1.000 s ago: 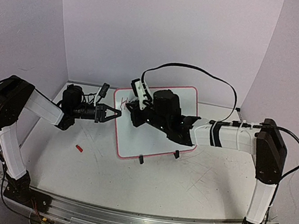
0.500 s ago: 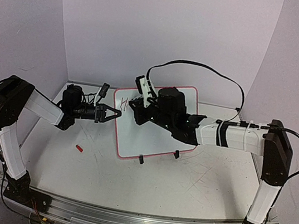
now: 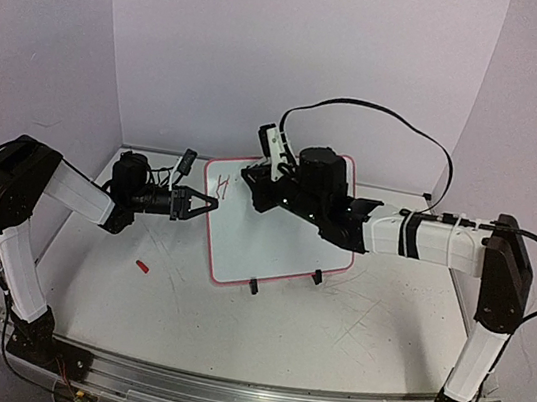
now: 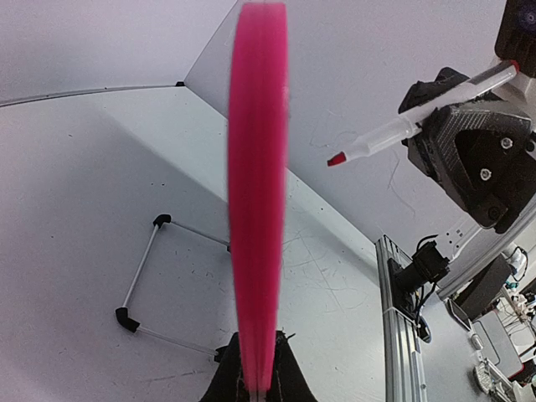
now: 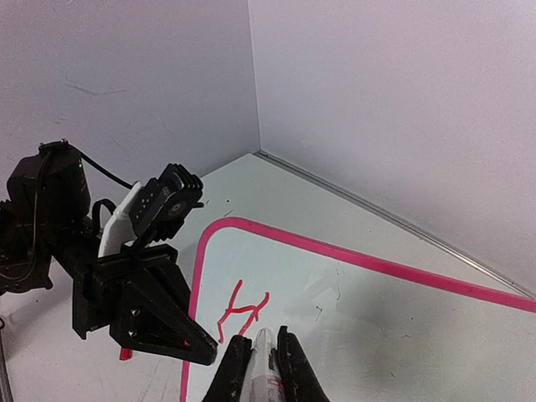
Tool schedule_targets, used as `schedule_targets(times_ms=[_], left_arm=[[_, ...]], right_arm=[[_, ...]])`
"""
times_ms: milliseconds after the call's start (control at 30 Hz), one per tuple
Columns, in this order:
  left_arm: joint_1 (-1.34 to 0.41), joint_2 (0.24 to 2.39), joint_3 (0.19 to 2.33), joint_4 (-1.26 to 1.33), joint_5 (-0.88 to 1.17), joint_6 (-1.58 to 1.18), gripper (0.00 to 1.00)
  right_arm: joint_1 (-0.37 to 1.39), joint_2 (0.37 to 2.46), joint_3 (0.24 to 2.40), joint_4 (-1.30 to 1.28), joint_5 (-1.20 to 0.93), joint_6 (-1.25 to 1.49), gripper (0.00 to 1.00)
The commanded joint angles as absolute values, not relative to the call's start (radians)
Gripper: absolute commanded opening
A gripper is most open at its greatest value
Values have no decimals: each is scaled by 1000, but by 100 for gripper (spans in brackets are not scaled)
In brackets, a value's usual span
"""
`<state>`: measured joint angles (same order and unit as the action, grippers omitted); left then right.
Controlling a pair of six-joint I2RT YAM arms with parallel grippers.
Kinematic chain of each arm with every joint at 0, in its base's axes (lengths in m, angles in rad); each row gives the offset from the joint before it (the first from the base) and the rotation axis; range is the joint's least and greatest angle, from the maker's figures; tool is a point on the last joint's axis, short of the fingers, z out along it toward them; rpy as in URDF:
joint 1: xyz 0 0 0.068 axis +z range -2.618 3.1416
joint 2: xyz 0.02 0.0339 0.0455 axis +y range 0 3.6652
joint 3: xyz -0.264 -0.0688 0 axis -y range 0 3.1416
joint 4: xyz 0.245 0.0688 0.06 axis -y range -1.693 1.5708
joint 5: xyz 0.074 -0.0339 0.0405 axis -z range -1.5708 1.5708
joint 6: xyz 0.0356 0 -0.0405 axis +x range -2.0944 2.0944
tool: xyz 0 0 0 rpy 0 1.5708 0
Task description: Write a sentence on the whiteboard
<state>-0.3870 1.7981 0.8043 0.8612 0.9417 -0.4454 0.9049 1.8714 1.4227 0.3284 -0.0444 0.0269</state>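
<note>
The whiteboard (image 3: 282, 249), white with a pink rim, lies tilted on the table on two black clip feet (image 3: 254, 286). My left gripper (image 3: 199, 203) is shut on its left rim; the left wrist view shows that rim (image 4: 258, 209) edge-on between my fingers. My right gripper (image 3: 264, 175) is shut on a white marker (image 3: 274, 147) over the board's far left part. A red "H" (image 5: 241, 311) is drawn just ahead of the marker (image 5: 266, 362). In the left wrist view the marker's red tip (image 4: 337, 159) hangs clear of the board.
A small red marker cap (image 3: 141, 266) lies on the table left of the board. Purple walls close in the back and both sides. The right arm's black cable (image 3: 382, 117) loops above the board. A metal rail (image 3: 219, 396) runs along the near edge.
My right gripper has moved up with the marker, away from the "H". The left gripper and the board have not moved.
</note>
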Motion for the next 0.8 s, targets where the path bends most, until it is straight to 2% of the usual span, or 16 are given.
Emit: schedule_targets(times_ms=[0,767], left_arm=[[-384,1771,848,855,938,-397,0],[-383,1776,852,850,940,-394,0]], right_arm=[[910,1899,1454,354,-70,27,0],[912,1898,1454,353,-57,29,0]])
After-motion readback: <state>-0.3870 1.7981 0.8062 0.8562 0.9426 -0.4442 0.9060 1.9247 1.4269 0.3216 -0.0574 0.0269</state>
